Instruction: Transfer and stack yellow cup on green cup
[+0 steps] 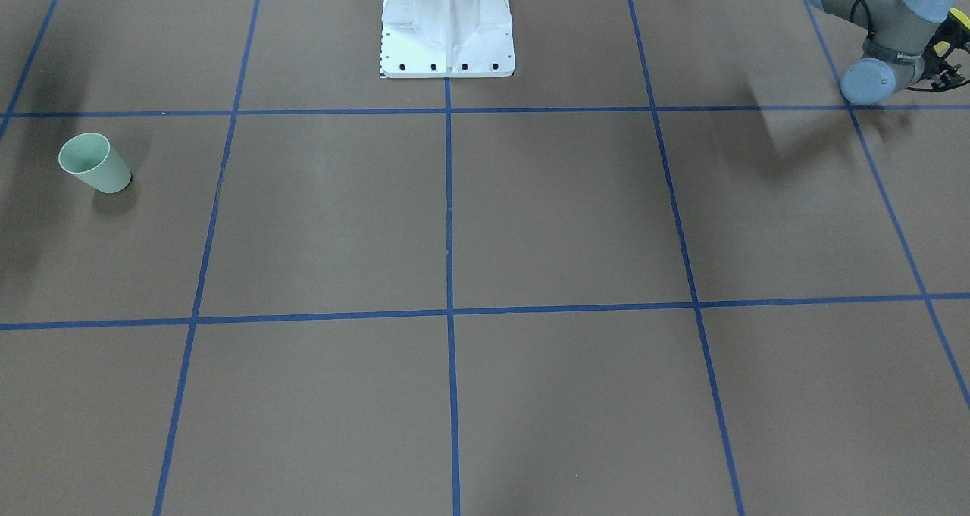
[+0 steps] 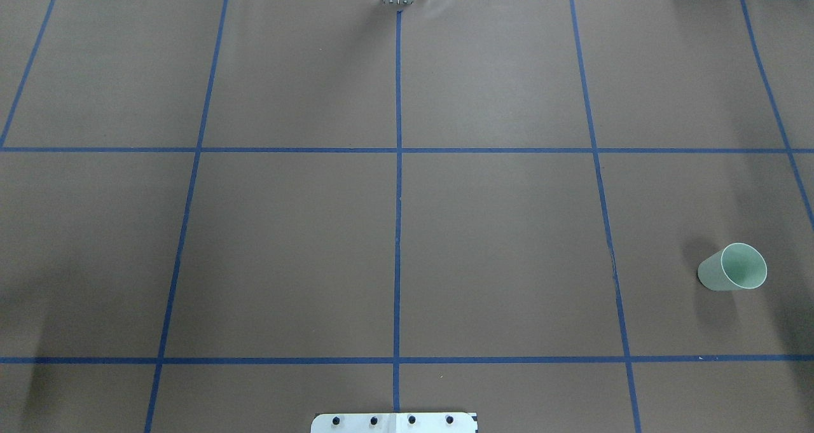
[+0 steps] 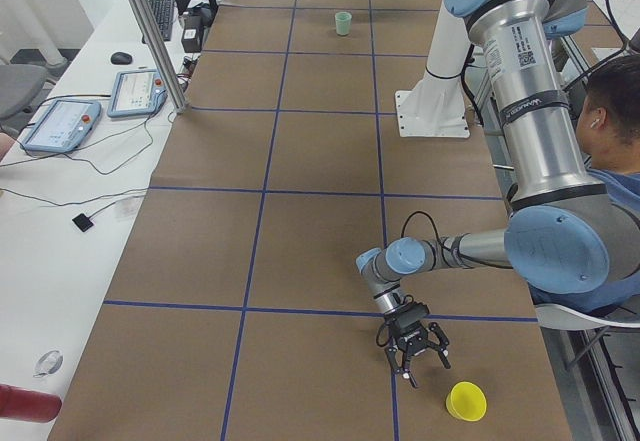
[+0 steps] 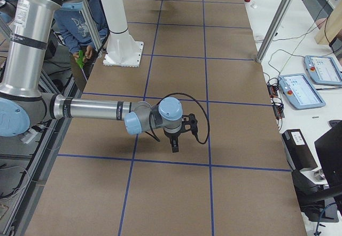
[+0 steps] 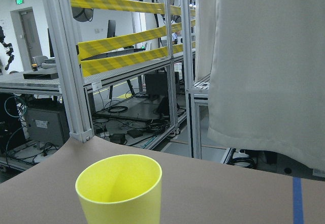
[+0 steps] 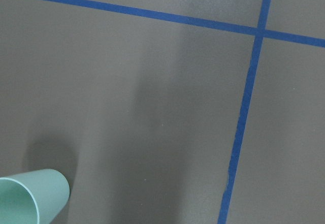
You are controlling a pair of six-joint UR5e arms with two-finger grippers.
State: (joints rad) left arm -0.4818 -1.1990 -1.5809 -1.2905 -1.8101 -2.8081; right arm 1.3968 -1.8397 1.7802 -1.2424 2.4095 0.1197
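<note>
The yellow cup (image 3: 466, 401) stands upright near the table's near end in the exterior left view. It fills the lower part of the left wrist view (image 5: 121, 191). My left gripper (image 3: 425, 369) hangs low just beside the cup, apart from it; it is open. The green cup (image 2: 732, 268) stands upright at the table's right side, also seen in the front-facing view (image 1: 95, 164) and at the bottom left of the right wrist view (image 6: 30, 196). My right gripper (image 4: 175, 147) points down above the table, and it is open.
The white robot base (image 1: 447, 31) stands at the table's middle edge. Blue tape lines (image 2: 397, 229) divide the brown table into squares. A seated operator (image 3: 612, 121) is behind the left arm. A side table holds teach pendants (image 3: 60, 126) and cables.
</note>
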